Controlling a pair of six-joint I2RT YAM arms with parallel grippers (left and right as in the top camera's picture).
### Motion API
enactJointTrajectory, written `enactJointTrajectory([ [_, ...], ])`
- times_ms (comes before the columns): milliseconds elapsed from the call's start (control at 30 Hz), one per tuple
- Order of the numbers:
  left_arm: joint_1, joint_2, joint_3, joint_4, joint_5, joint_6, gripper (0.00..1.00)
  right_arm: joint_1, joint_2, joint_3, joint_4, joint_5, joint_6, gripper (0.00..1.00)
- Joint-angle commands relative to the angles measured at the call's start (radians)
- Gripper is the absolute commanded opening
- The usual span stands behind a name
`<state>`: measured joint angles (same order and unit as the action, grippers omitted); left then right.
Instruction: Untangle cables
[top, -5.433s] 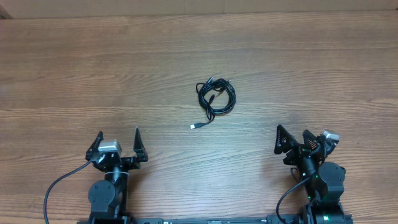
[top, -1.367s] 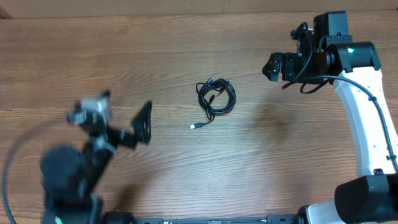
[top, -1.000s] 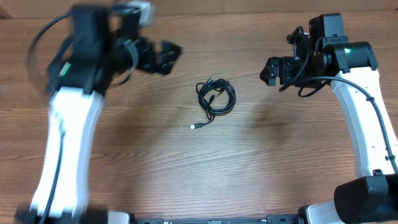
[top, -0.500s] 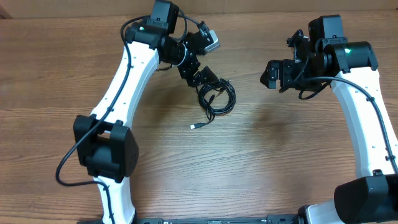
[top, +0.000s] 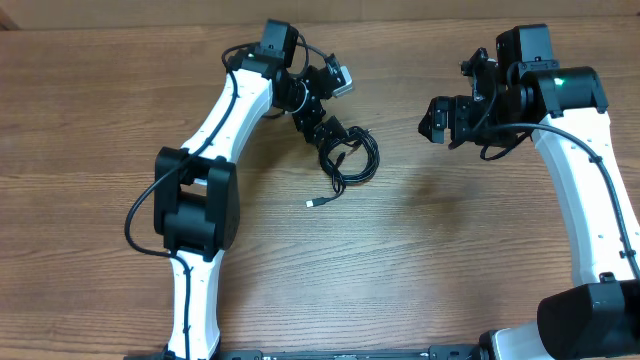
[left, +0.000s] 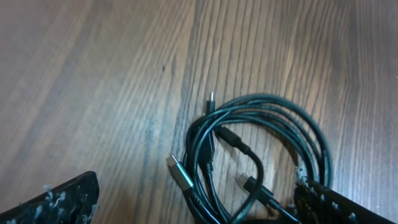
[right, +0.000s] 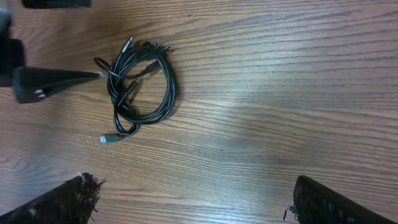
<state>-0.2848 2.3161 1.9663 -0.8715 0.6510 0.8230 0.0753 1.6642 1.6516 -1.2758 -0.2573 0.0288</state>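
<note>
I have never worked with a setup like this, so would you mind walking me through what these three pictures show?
These are two white robot arms at a wooden table, seen at one moment by three cameras. The wide picture is taken from above. The other two come from cameras mounted on each wrist, so the dark shapes at their lower edges are that arm's own fingers.

In the middle of the table lies a small coil of thin black cables, with one loose silvery-tipped plug trailing toward the robot.

The left claw is coming down toward the coil, still well above the table, with its fingers spread; its wrist picture shows the coil close up between them, not gripped. The right claw hangs open off to the side, looking down at the coil from farther away. Nothing is held.
</note>
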Motion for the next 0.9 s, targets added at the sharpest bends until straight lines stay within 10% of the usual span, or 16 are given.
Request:
enactJointTrajectory([
  [0, -0.004, 0.034, 0.019, 0.001, 0.046, 0.030, 1.00, 0.003, -0.029, 0.025, 0.002, 0.003, -0.005, 1.00],
  [433, -0.004, 0.118, 0.015, -0.019, 0.053, 0.031, 0.95, 0.003, -0.029, 0.025, 0.003, 0.003, -0.005, 1.00],
  [467, -0.004, 0.119, 0.015, -0.022, 0.053, 0.031, 0.80, 0.003, -0.029, 0.025, 0.004, 0.003, -0.004, 1.00],
  [500, -0.004, 0.119, 0.015, -0.025, 0.053, 0.032, 0.32, 0.003, -0.029, 0.025, 0.005, 0.003, -0.005, 1.00],
  [533, -0.004, 0.119, 0.015, -0.027, 0.053, 0.031, 0.04, 0.003, -0.029, 0.025, 0.006, 0.003, -0.005, 1.00],
  [867, 0.050, 0.037, 0.444, -0.537, 0.140, -0.156, 0.04, 0.003, -0.029, 0.024, 0.010, 0.020, -0.004, 1.00],
])
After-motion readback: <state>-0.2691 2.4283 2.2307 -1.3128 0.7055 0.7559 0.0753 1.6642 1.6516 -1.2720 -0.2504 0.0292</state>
